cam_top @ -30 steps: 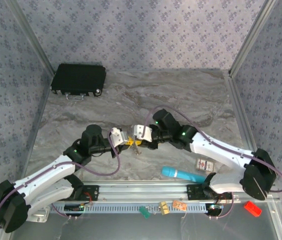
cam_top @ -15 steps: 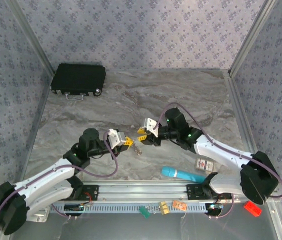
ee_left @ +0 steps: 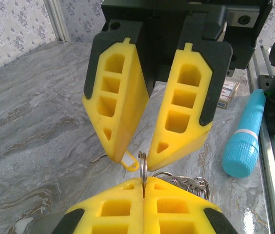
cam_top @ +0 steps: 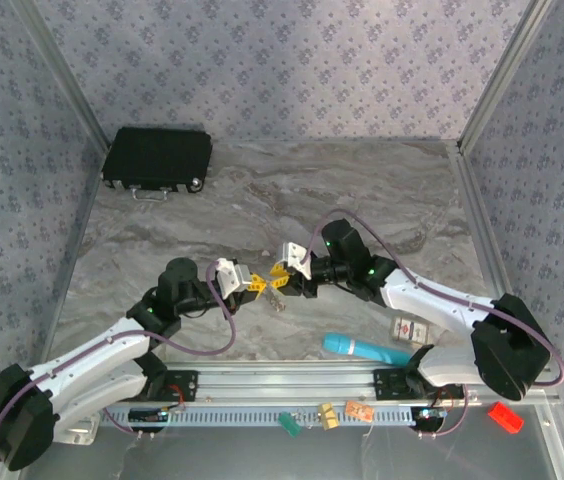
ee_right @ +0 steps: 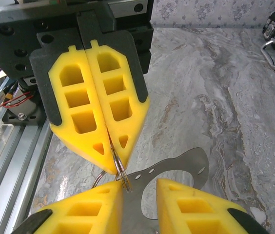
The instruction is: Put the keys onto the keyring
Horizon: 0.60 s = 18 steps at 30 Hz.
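My left gripper (ee_left: 144,184) (cam_top: 249,282) is shut on the keyring (ee_left: 143,165), a thin silvery split ring that stands on edge out of its fingertips. From the right wrist the same keyring (ee_right: 122,174) pokes out of the left gripper (ee_right: 114,165) and touches my right gripper's left pad. My right gripper (ee_right: 140,189) (ee_left: 135,155) (cam_top: 284,272) faces it, open, one fingertip on each side of the ring. A small yellow key head (ee_left: 129,160) shows at one right fingertip. Further rings and metal blades (ee_left: 190,182) hang behind the left fingers.
A flat metal plate (ee_right: 181,165) with holes hangs from the keyring. A turquoise cylinder (cam_top: 365,348) and a small card box (cam_top: 409,328) sit near the front rail. A black case (cam_top: 157,157) is at the back left. Green (cam_top: 288,424), orange (cam_top: 359,411) and red (cam_top: 505,416) pieces lie in front.
The right gripper drew back to the right from the left one, then came in again toward the ring. The left gripper shifted slightly down-left and stays shut on the ring.
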{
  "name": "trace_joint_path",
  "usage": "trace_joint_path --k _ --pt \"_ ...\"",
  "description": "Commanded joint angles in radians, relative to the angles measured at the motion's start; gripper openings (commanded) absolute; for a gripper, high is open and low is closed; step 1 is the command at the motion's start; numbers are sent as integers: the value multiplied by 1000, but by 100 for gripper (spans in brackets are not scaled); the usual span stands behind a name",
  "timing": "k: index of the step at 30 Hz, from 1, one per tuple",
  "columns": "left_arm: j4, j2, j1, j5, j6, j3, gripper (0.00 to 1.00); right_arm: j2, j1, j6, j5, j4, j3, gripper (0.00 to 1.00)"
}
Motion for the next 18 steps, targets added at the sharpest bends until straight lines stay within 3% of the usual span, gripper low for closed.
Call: trace_joint_path --k 1,7,9,11,12,14,18 --pt "61 -13 0 39 -11 0 0 15 8 0 -24 19 32 23" --pt "65 -10 0 38 -12 0 0 21 8 8 -45 36 40 8" --pt "64 -10 0 28 -12 2 10 17 7 9 -52 37 39 0" --pt "45 -14 0 -1 -7 6 28 9 6 -13 -46 -14 53 0" --pt "32 -19 0 -15 -4 9 31 5 6 -35 -35 -59 66 0" --pt "-21 -25 0 -34 8 29 37 -7 8 -96 8 -188 99 0" --pt "-163 -21 0 -50 52 95 37 -11 33 -186 169 -407 175 0"
